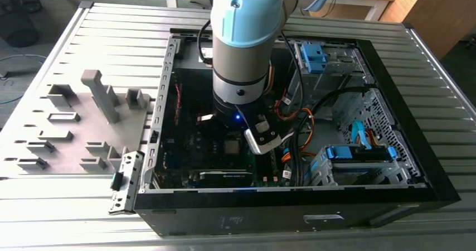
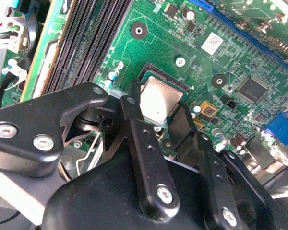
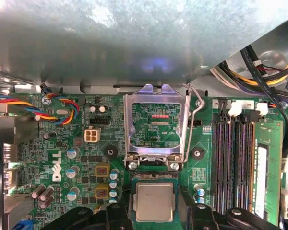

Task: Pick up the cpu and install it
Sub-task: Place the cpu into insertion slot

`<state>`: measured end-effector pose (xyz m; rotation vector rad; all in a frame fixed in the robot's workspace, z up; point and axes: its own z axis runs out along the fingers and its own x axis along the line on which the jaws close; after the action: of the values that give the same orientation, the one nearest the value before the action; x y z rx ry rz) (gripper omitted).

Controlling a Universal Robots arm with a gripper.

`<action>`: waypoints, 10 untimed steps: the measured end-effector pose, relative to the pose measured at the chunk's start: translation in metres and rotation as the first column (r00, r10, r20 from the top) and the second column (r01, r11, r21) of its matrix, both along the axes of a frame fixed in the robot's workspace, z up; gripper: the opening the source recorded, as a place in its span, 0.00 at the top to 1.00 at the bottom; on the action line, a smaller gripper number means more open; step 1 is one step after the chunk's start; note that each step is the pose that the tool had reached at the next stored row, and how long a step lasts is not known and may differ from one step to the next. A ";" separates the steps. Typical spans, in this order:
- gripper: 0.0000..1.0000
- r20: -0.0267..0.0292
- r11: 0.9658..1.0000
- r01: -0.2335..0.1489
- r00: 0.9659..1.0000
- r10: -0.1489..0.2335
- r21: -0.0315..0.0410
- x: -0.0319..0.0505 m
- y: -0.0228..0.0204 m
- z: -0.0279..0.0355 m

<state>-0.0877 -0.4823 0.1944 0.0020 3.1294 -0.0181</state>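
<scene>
Keep gripper (image 2: pixel 156 110) level over cpu (image 3: pixel 154 201), lying in socket (image 3: pixel 153 177) beside raised frame (image 3: pixel 129 124). Avoid tilting. Cannot tell whether clamped or released.

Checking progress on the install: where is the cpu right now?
In the first wrist view the cpu lies flat in the motherboard socket, beside the hinge of the raised metal socket frame.

My gripper (image 3: pixel 154 213) straddles the cpu (image 3: pixel 154 199), lying in the motherboard (image 3: pixel 62 143) socket just beside the opened socket frame (image 3: pixel 156 96).

The cpu (image 3: pixel 154 201) is silvery-grey, the motherboard (image 3: pixel 81 143) green, the arm (image 1: pixel 246 22) light-blue.
</scene>
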 end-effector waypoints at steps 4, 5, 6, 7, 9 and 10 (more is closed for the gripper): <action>0.53 0.000 1.000 0.000 1.000 0.000 0.010 0.0000 -0.0003 0.0000; 0.53 0.000 1.000 0.000 1.000 0.000 0.010 0.0000 -0.0003 0.0000; 0.53 0.000 1.000 0.000 1.000 0.000 0.010 0.0000 -0.0004 -0.0001; 0.53 0.000 1.000 0.001 1.000 -0.001 0.011 0.0000 -0.0007 -0.0002; 0.53 0.000 1.000 0.009 1.000 -0.009 0.011 0.0000 -0.0010 -0.0004; 0.53 0.000 1.000 0.012 1.000 -0.012 0.011 0.0000 -0.0011 -0.0004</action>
<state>-0.0877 -0.4834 0.1939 0.0212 3.1293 -0.0017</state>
